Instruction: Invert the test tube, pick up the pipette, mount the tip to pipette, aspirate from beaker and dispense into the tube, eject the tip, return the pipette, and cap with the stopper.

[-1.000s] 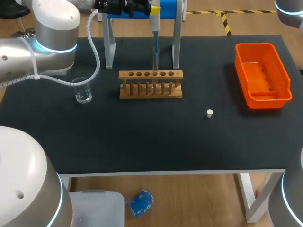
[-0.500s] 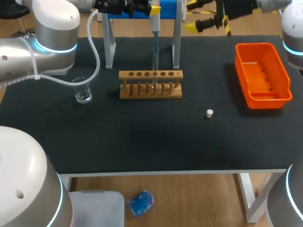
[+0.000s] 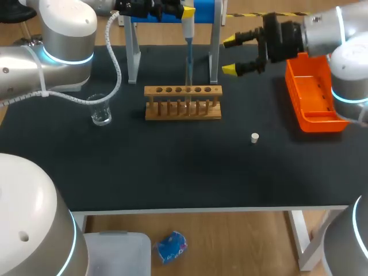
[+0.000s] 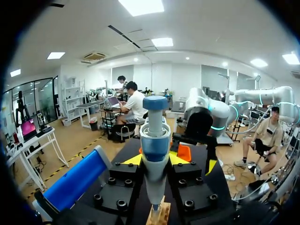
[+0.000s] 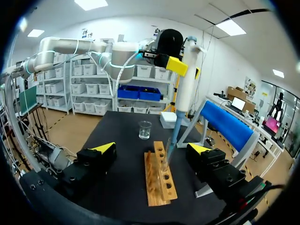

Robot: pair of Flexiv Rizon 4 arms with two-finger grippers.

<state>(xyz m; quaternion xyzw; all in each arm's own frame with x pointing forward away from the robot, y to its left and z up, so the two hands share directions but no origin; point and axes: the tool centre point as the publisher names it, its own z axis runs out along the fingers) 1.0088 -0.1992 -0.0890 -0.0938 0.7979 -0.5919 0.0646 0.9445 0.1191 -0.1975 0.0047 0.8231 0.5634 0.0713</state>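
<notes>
My left gripper [image 3: 185, 10] is shut on the blue and white pipette [image 3: 188, 34], held upright above the wooden tube rack [image 3: 183, 103]. Its tip reaches down into a clear test tube [image 3: 188, 80] standing in the rack. In the left wrist view the pipette [image 4: 154, 150] sits between my yellow-tipped fingers [image 4: 133, 160]. My right gripper [image 3: 231, 55] hangs open just right of the rack's back corner, holding nothing. Seen from the right wrist, the rack [image 5: 158, 182] lies ahead between the open fingers [image 5: 104, 147], with the pipette [image 5: 186, 79] above it. The small white stopper [image 3: 255, 137] lies on the mat.
A glass beaker [image 3: 100, 109] stands left of the rack, also visible as the beaker [image 5: 145, 130] beyond it. An orange bin [image 3: 319, 112] sits at the right edge under my right arm. The white posts of the pipette stand [image 3: 133, 54] rise behind the rack.
My right arm has swung in from the upper right and come down toward the rack's right end with its fingers apart. The left arm and pipette have not moved.
</notes>
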